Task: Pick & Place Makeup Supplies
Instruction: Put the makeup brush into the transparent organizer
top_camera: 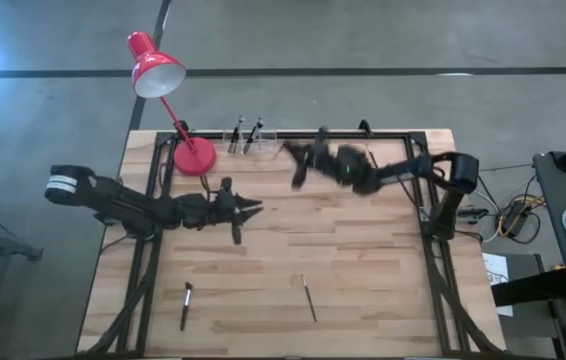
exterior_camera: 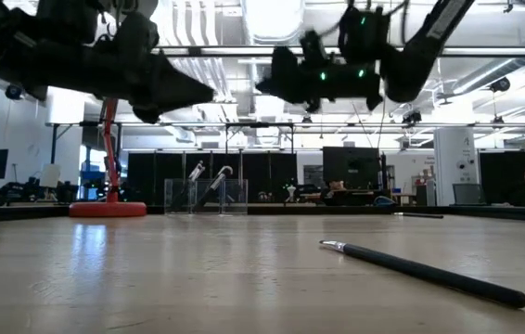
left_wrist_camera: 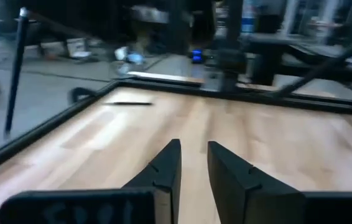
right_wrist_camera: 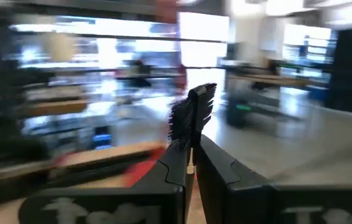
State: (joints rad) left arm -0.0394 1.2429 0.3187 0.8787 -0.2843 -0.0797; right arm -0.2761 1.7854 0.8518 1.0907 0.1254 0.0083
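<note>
Nearest the front edge, two makeup brushes lie loose, one at seven o'clock point(top_camera: 187, 304), one at six o'clock point(top_camera: 307, 297), both lengthwise front-to-back. The left gripper point(top_camera: 253, 208), fingers apart and empty, hovers mid-table, nearer both. Farther back, the right gripper point(top_camera: 298, 160) is clamped on a comb-like brush point(right_wrist_camera: 193, 115), with the clear holder point(top_camera: 246, 138) at its nine o'clock.

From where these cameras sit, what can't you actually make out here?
- What the right gripper holds: a dark brush-like thing, smeared by motion in the right wrist view and the high view.
- How many brushes stand in the clear holder: too small from above, dim in the low view.
- The brush near the table's front edge: its tip is too small to tell.
</note>
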